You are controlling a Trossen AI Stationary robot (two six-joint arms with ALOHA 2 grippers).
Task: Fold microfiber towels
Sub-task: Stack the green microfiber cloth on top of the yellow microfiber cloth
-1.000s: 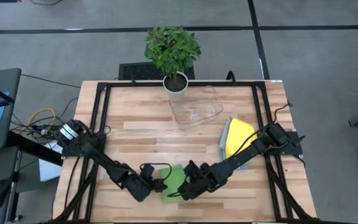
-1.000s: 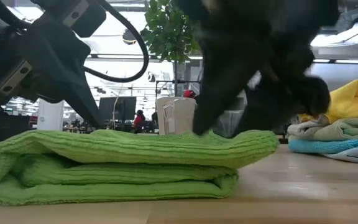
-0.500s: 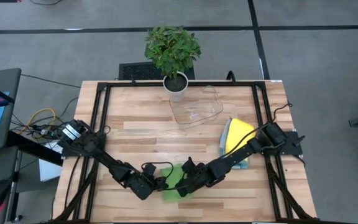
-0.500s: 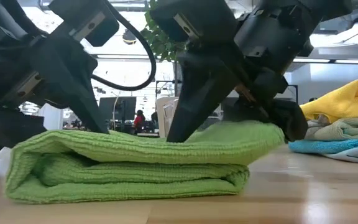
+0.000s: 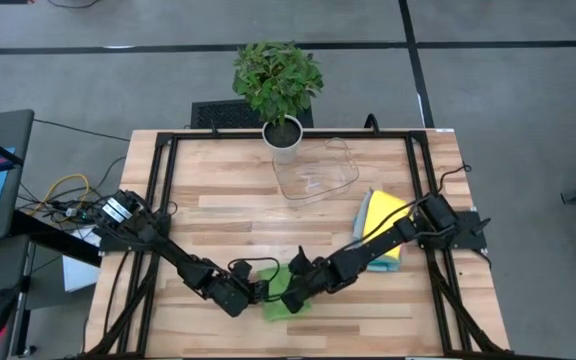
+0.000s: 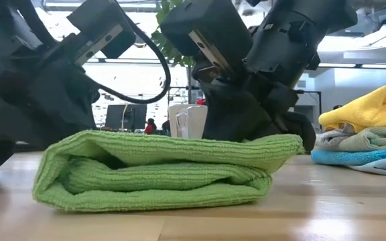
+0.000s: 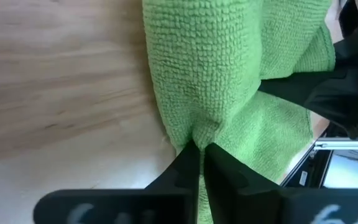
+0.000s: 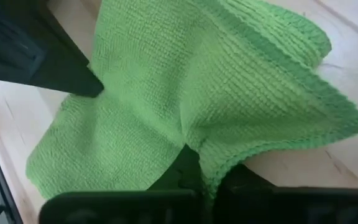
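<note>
Green microfiber towel is seen folded in layers on the wooden bench, near its front edge, between the two arms. Left gripper is pressed together on a pinch of the towel's edge; cloth is bunched up between its fingertips in the left wrist view. Right gripper is likewise closed on a fold of the same towel, the fabric puckered at the grip point. In the high view both grippers meet at the towel, left arm reaching in from the left, right arm from the right.

Stack of other towels, yellow on top with grey and blue beneath, lies toward the right side of the bench, well apart from the green one. Clear plastic tray sits near the back edge, just beside a potted plant.
</note>
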